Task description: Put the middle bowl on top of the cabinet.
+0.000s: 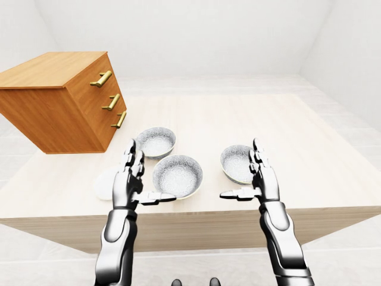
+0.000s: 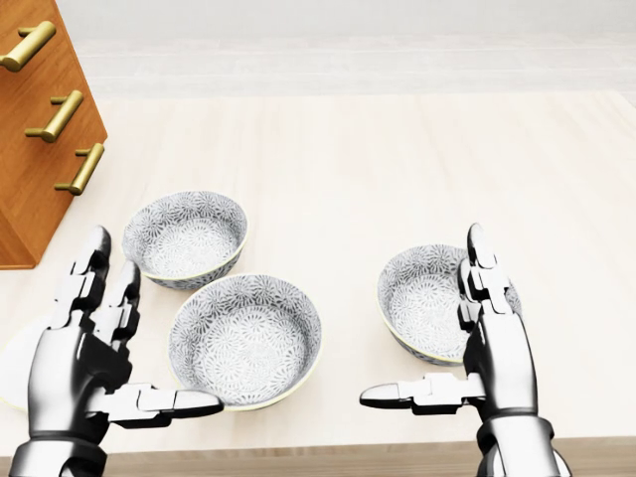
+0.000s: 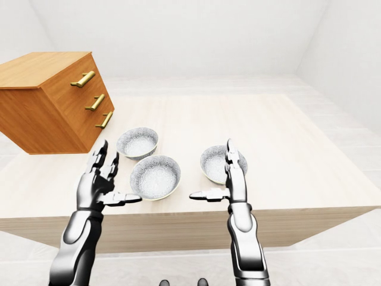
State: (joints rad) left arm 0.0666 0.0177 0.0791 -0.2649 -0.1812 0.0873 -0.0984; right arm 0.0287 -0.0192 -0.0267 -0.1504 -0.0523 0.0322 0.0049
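**Patterned middle bowl waiting between two spread hands**

Grey-patterned, sitting low on the pale wooden table (image 2: 397, 149): three bowls in a loose row. Middle bowl (image 2: 245, 339) lying nearest the table's lower edge in the head view, between far-left bowl (image 2: 186, 237) and right bowl (image 2: 427, 300), apart from both. Not yet being held or touched.

Hovering just left of the middle bowl: left hand (image 2: 91, 348), fingers spread upward, thumb poking toward the rim, likely lining up a side grasp. Hovering over the right bowl's near side: right hand (image 2: 477, 348), also spread, thumb out to the left, pinching nothing. Probably framing the target from both sides for a two-handed scoop.

Standing at upper left: wooden cabinet (image 1: 56, 101), flat top bare, brass handles (image 1: 101, 78) facing the bowls. Well apart from the middle bowl, so needing a lift and carry leftward.
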